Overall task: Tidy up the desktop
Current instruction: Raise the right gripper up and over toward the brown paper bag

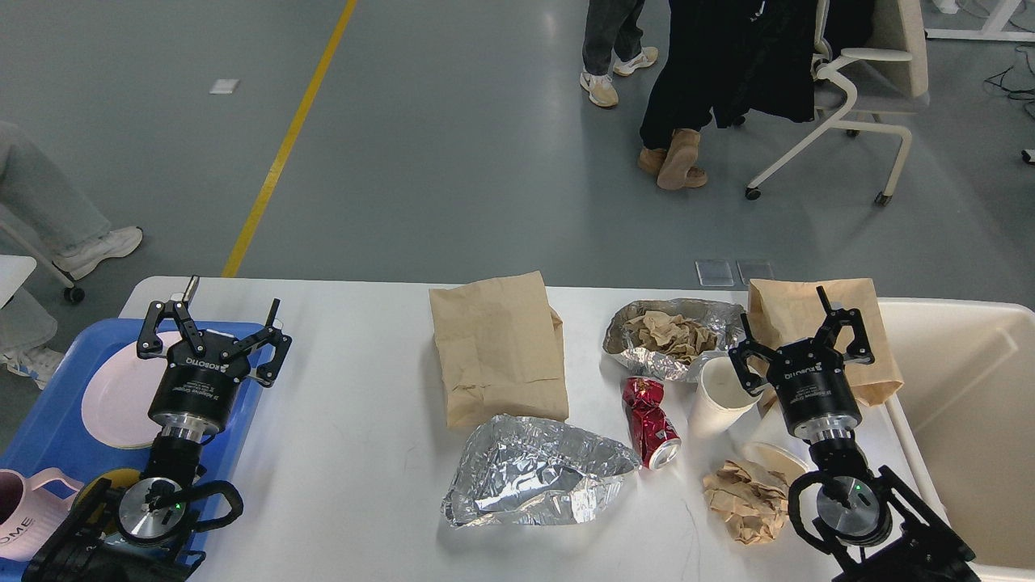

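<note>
White worktop (348, 453), littered around the can (651, 422): foil, bags, and a cup (716, 396) just right of it. My right gripper (796, 335), jaws wide and empty, could topple that cup. Left gripper (212, 323) likewise wide.

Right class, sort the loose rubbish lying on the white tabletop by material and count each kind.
Brown paper bags: 2
Crumpled silver foil pieces: 2
Crumpled brown paper wads: 2
Crushed red metal can: 1
White paper cups: 2
Total: 9
</note>
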### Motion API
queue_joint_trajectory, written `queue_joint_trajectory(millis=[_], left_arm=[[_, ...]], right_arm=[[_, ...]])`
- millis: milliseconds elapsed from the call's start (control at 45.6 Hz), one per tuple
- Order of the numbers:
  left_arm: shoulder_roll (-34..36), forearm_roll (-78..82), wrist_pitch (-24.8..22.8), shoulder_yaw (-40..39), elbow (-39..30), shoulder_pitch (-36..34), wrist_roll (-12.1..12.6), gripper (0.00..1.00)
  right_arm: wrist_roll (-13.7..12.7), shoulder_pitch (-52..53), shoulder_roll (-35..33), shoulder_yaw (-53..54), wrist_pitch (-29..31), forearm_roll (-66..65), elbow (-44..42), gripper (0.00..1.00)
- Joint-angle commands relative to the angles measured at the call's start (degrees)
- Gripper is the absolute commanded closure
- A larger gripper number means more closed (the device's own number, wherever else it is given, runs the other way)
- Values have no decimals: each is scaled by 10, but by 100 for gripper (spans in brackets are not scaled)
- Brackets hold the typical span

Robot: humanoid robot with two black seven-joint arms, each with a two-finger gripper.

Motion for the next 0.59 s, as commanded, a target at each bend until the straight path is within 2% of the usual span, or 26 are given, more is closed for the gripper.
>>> queue_joint_trajectory(millis=[0,110,241,285,570], left_arm=[[0,0,0,0,0,0,0,4],[0,0,0,0,0,0,0,4],[0,0,-1,-1,1,0,0,4],[0,0,-1,-1,0,0,0,4],[0,0,-1,0,1,0,0,4]], right_arm=[[-8,0,-43,-1,26,6,17,0],[-31,-2,-74,-2,34,7,27,0],[-107,-10,-140,2,43,13,41,0],[-120,-18,-144,2,45,24,44,0],[-119,-36,-156,2,48,50,41,0]])
